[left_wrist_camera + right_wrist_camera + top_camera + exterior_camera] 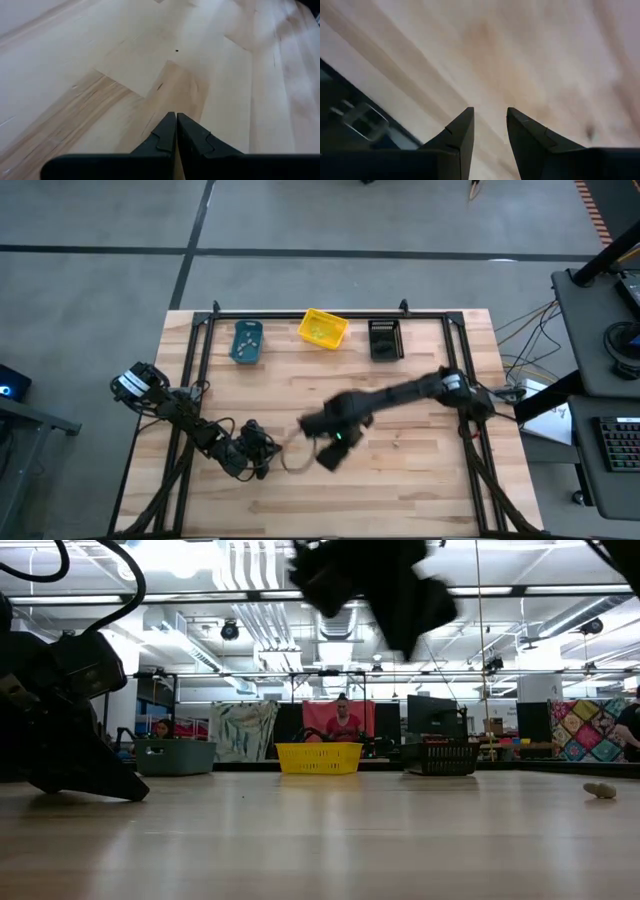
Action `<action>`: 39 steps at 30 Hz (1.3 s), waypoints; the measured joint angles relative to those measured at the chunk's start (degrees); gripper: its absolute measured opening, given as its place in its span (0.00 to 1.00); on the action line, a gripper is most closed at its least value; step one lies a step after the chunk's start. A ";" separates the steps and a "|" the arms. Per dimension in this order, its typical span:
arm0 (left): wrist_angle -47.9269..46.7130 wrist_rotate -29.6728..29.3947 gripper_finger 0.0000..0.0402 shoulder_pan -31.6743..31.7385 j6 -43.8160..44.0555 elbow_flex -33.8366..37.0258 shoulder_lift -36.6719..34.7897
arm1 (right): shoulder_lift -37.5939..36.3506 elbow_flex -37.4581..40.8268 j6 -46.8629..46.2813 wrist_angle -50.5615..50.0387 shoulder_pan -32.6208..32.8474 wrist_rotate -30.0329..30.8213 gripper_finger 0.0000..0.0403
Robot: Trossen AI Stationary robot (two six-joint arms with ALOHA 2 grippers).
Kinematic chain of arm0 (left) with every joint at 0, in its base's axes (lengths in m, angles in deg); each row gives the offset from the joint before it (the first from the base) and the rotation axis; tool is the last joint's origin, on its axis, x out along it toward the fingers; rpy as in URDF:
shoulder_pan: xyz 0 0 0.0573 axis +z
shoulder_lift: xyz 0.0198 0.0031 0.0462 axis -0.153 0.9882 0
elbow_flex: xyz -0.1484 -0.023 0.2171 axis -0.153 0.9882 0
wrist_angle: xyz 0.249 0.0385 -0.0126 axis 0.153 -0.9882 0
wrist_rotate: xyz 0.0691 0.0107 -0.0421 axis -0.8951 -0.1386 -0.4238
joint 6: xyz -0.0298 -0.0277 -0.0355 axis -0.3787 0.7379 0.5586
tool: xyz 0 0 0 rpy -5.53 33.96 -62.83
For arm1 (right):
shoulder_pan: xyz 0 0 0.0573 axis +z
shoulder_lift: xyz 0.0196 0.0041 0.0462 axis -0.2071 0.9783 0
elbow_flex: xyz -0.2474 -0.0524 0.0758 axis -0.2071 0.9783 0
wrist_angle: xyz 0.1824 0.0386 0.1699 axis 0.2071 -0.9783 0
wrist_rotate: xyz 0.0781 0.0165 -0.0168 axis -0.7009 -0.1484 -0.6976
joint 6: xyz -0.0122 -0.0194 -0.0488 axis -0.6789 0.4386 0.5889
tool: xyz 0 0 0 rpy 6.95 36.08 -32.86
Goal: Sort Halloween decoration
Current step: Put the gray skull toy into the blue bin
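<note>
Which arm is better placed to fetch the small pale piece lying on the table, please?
Probably the right. The right hand hangs over the middle of the table, open and empty, and the pale piece lies toward the right in the low view. The left hand rests shut at the front left.

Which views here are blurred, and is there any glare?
Right wrist view: table smeared by blur behind the parted fingers. Low view: right arm a dark, soft shape against bright ceiling lights; sheen on the tabletop. Left wrist view: sharp, shut fingers. High view: even light.
</note>
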 joint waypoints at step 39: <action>-12.15 11.98 0.00 14.57 -6.59 -0.25 -35.44 | -38.56 63.79 -9.48 32.73 6.90 8.06 0.27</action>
